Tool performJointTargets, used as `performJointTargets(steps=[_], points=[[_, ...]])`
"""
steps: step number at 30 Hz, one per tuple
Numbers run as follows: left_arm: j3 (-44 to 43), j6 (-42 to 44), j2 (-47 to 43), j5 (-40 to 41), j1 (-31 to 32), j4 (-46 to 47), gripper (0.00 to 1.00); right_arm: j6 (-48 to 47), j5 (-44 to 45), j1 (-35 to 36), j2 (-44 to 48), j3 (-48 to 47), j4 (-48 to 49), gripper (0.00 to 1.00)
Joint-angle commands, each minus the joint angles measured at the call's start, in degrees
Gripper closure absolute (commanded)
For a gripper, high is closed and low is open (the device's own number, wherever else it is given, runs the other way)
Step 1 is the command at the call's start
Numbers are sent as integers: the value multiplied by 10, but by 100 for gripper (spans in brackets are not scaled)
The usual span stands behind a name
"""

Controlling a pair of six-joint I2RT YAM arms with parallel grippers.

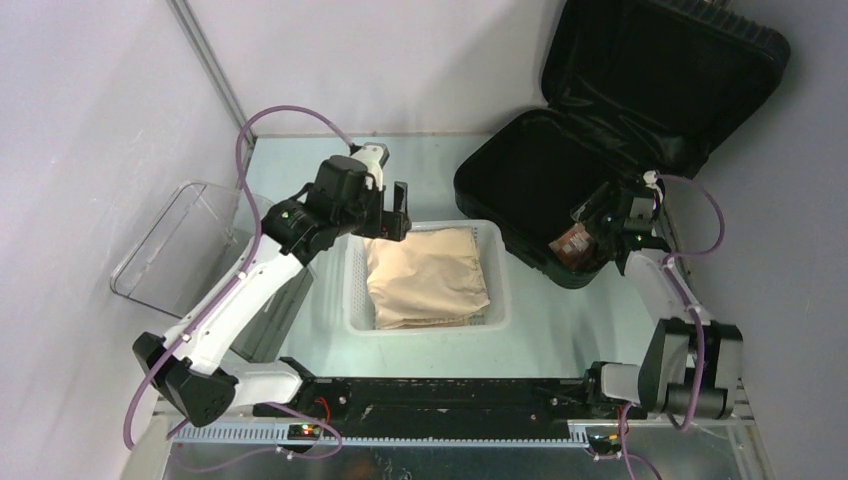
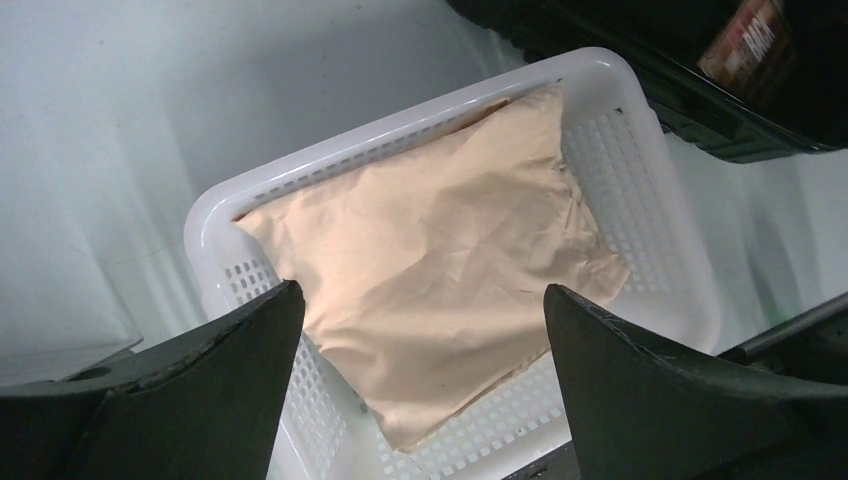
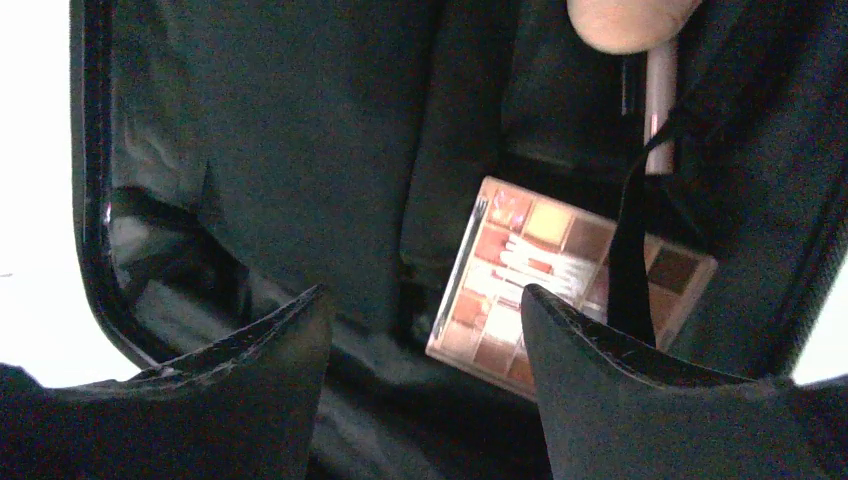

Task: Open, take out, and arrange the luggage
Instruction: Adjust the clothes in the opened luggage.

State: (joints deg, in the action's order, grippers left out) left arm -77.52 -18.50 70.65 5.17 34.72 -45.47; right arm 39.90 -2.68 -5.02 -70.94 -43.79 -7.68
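Observation:
The black hard-shell luggage (image 1: pixel 520 180) lies open at the back right, its lid propped up. My right gripper (image 1: pixel 590 235) is open inside its near right corner, just above a makeup palette (image 1: pixel 572 245). In the right wrist view the gripper (image 3: pixel 422 295) is open over the black lining (image 3: pixel 280 150). The palette (image 3: pixel 500 270) lies close to the right finger under a black strap (image 3: pixel 630 250). A pink tube (image 3: pixel 660 100) lies beyond the palette. My left gripper (image 1: pixel 395 225) is open and empty above the back edge of the white basket (image 1: pixel 425 325), and also shows in the left wrist view (image 2: pixel 420 300).
A folded beige garment (image 1: pixel 430 275) lies in the white perforated basket, also in the left wrist view (image 2: pixel 440 250). The basket rim (image 2: pixel 400 120) sits just left of the luggage edge (image 2: pixel 600 40). A clear plastic bin (image 1: pixel 180 250) stands at the left by the wall.

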Motion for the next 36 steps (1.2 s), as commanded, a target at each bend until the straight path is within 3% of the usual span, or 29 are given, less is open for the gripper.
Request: performJointTargets(steps=[1,9,15,21,36], points=[[-31,35,12,-54,-1,29,6,-20,-37,-18,-59,-64,50,29],[-100,49,86,-83,0,79,7,-39,-40,-25,-146,-139,41,18],[-174,49,178,-88,0,124,9,-34,-58,-26,-198,-178,47,27],[-250,41,266,-108,0,139,10,-9,-56,-25,-240,-190,69,31],[-262,11,371,-145,0,251,12,19,-93,-24,-330,-217,133,48]])
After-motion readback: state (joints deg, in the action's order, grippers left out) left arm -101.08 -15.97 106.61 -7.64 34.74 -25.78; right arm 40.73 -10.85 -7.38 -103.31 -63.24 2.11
